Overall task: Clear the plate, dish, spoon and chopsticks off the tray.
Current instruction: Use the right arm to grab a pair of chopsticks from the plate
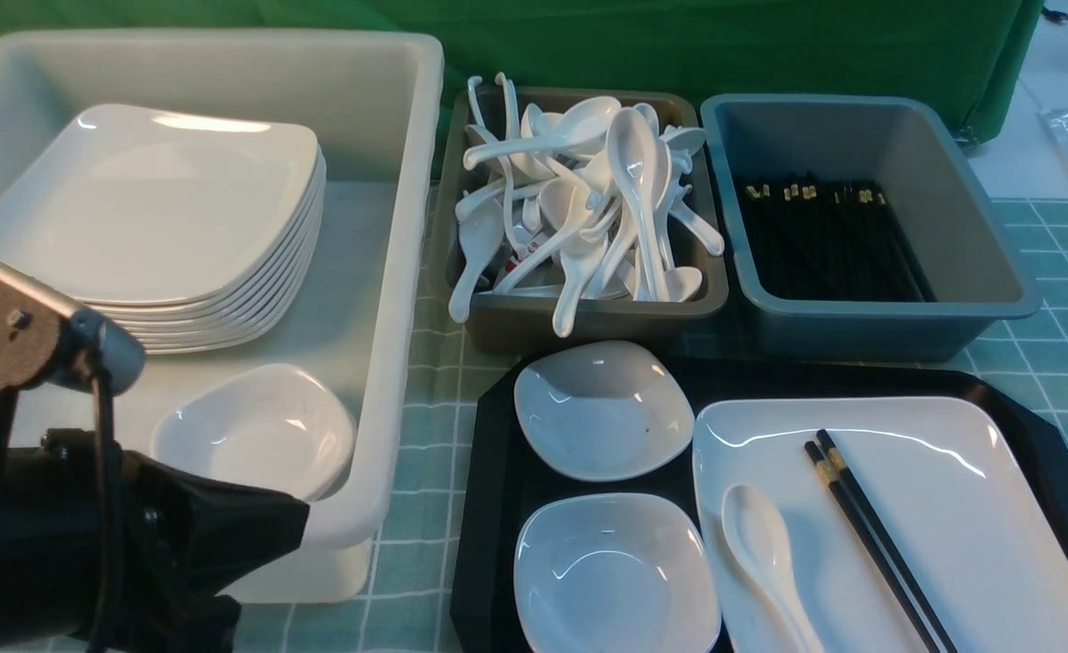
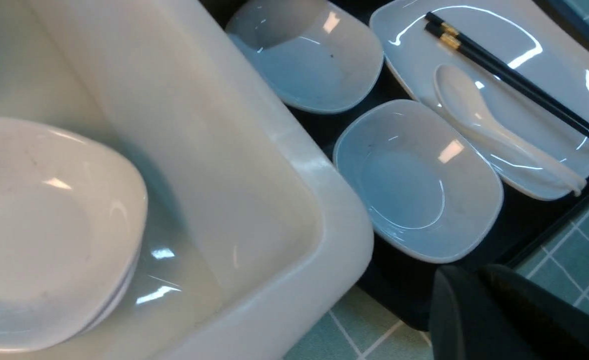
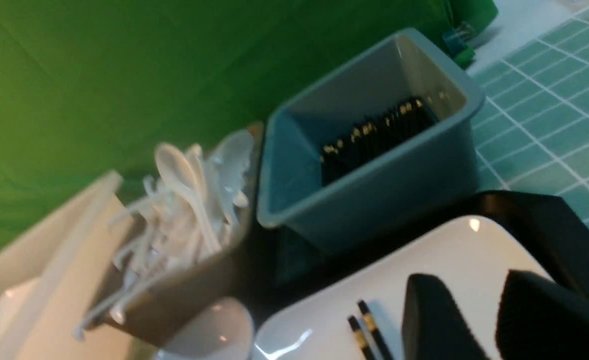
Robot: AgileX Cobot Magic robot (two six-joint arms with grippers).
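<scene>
The black tray (image 1: 489, 472) lies at the front right. On it sits the large white plate (image 1: 969, 526), and on that plate lie the white spoon (image 1: 761, 553) and the black chopsticks (image 1: 878, 544). Left of the plate, two small white dishes stand on the tray, a far one (image 1: 602, 408) and a near one (image 1: 611, 576). My left gripper (image 2: 469, 272) is shut and empty, at the near end of the big white bin. My right gripper (image 3: 479, 300) hangs part open and empty, out of the front view.
A big white bin (image 1: 398, 272) on the left holds a stack of plates (image 1: 162, 209) and a small dish (image 1: 253, 431). Behind the tray stand a brown bin of spoons (image 1: 579, 199) and a grey-blue bin of chopsticks (image 1: 824, 236). Green cloth hangs behind.
</scene>
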